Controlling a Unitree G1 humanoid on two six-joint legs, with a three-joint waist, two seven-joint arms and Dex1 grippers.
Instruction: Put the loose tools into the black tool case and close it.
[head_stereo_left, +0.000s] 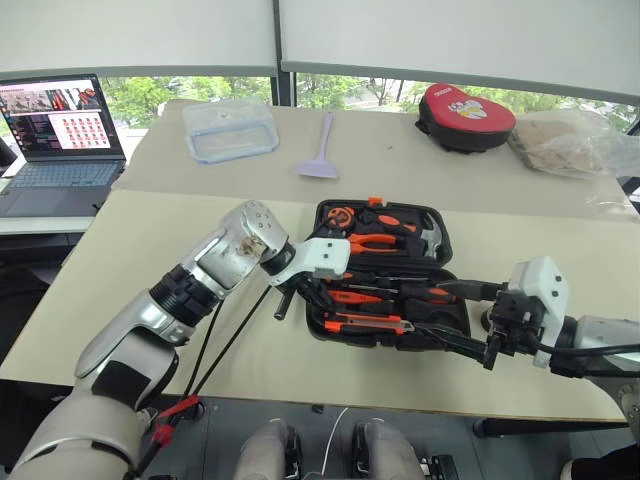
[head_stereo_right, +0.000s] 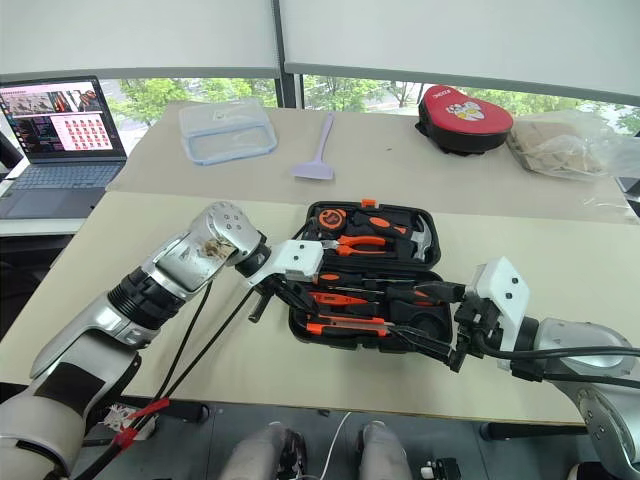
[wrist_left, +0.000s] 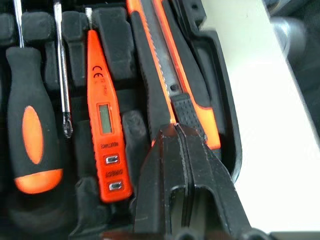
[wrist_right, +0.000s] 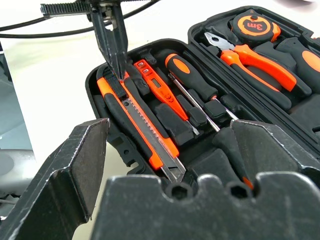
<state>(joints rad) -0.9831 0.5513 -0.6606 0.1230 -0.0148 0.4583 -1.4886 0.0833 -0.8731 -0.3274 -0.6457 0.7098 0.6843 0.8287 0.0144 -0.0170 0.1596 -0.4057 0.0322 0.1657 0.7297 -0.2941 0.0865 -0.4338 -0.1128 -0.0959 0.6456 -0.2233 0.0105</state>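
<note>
Tools lie slotted in the black tool case, which sits open on the tabletop in front of me, its lid laid back flat on the far side. In the near half, the utility knife lies along the edge closest to me, with the slim orange tester pen beside it, then a thin screwdriver shaft and a black-and-orange screwdriver. The lid half carries the pliers, a tape measure and a hammer. My left fingers are pressed together with nothing between them, their tips down on the ridged slider end of the utility knife at the left end of the case. My right fingers are spread wide and hold nothing; they hover at the right end of the case, one black finger reaching over its near rim. Farther back on the tabletop lie a lilac spatula, a clear plastic box, a red-and-black pouch and a crumpled plastic bag. An open laptop stands on a separate desk off to the left.
</note>
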